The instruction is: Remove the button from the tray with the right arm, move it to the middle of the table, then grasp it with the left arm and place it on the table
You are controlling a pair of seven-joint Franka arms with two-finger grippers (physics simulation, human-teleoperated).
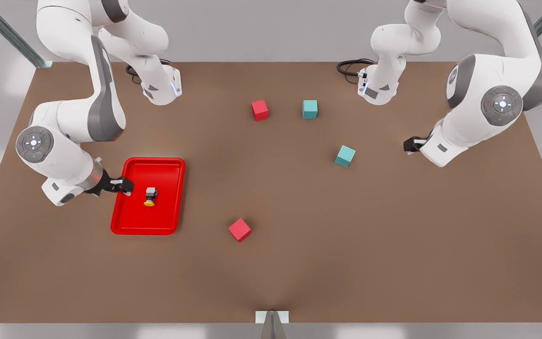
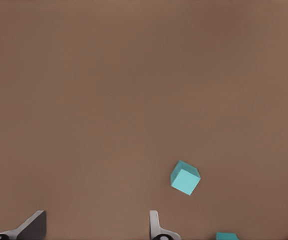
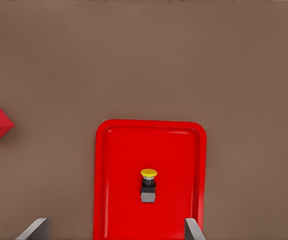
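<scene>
Still on step 1: my right end effector (image 1: pixel 127 184) hangs spread wide over the tray (image 1: pixel 125 226) edge, button (image 1: pixel 150 196) sitting mid-tray just beside it. Next I'd centre over it and drop. Left end effector (image 1: pixel 408 145) waits released, well away from the tray

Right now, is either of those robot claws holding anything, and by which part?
Nothing is held. The right gripper hangs open over the tray, beside the button; the left gripper waits open near a teal cube.

Simulated lab: bare brown table (image 1: pixel 299 263)
</scene>
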